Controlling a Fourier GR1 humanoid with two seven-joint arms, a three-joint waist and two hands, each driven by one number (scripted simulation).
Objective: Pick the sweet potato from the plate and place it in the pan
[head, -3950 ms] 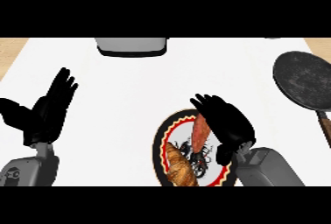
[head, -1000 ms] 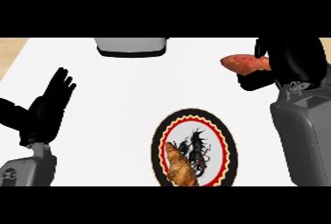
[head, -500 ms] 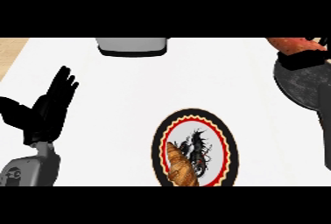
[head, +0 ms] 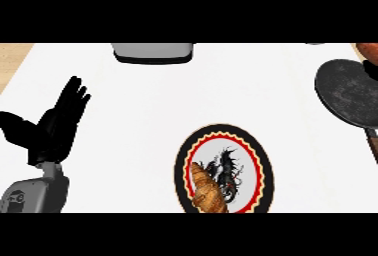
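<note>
The sweet potato [head: 368, 50], reddish brown, shows only as a sliver at the right edge, just past the far rim of the dark round pan [head: 345, 94]. A black bit of my right hand [head: 372, 70] shows right below it over the pan's rim, still curled on the potato; the rest of that hand is out of view. The plate [head: 260, 170], with a red and black rim, lies at the lower middle and carries a croissant [head: 207, 192]. My left hand [head: 53, 126] rests open at the left, fingers up.
The pan's handle [head: 373, 146] runs down along the right edge. A grey box-like object [head: 153, 52] stands at the far edge of the white counter [head: 148, 100]. A wooden strip [head: 13, 57] shows at the far left.
My right hand carried the sweet potato off the plate, up and to the right, and has nearly left the view. The pan, hidden by my forearm, shows again. The left hand stayed still.
</note>
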